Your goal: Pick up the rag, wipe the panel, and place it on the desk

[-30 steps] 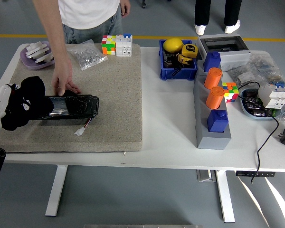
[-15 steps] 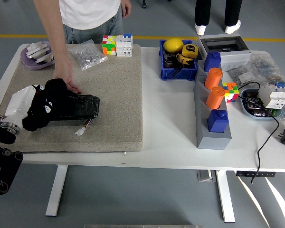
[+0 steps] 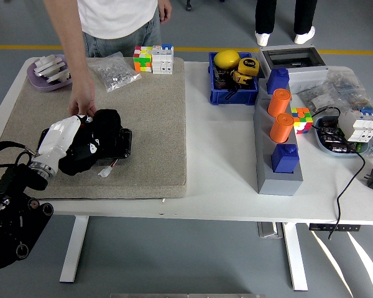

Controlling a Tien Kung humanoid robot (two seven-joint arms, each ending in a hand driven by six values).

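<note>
1. The left hand (image 3: 81, 144) was closed on the black rag (image 3: 98, 139), pressing it onto the black panel (image 3: 121, 141), which lay on the beige mat (image 3: 146, 112) at the table's left.
2. The rag looked soft, light and floppy, so bunching it in the palm seemed best. The panel looked rigid and glossy, probably slippery.
3. A person's hand (image 3: 82, 104) steadied the panel's far edge.
4. Count: one rag, one panel, two orange cylinders (image 3: 278, 102), two puzzle cubes (image 3: 142, 58). The right hand wasn't visible.

Left hand (image 3: 81, 146) pressing black rag (image 3: 98, 133) on dark panel (image 3: 119, 141), person's hand (image 3: 82, 102) holding panel's far edge
</note>
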